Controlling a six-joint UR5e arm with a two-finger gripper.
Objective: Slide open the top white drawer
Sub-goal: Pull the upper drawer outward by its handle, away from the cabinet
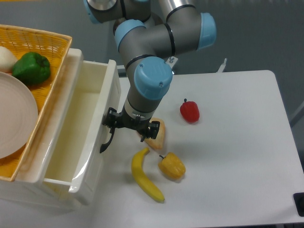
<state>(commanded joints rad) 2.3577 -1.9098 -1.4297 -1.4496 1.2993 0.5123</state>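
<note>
Nearest the camera, a banana [146, 176] lies on the white table [237, 142], with a yellow pepper [172, 166] just to its right. To the left, the top white drawer [80, 128] stands pulled well out from its cabinet, its pale, glossy interior open to view and its front panel running from near to far beside my wrist. My gripper [110, 134] sits at that front panel, my black fingers placed at the curved black handle [106, 141], which hangs down the drawer's face; I cannot tell from this angle how wide my jaws are or whether they are closed on the handle. Partly hidden behind my gripper's right side lies a piece of bread [156, 135], close to the banana's far tip. Farther right, a red pepper [189, 111] rests alone on the table, well apart from the rest. On top of the cabinet at the far left, a yellow basket [35, 45] holds a green pepper [31, 68], a white plate [16, 121] and a pale round item [6, 58] cut off by the frame's edge. My grey arm, with its light-blue joint caps [152, 80], rises from the gripper toward the far edge of the table.
</note>
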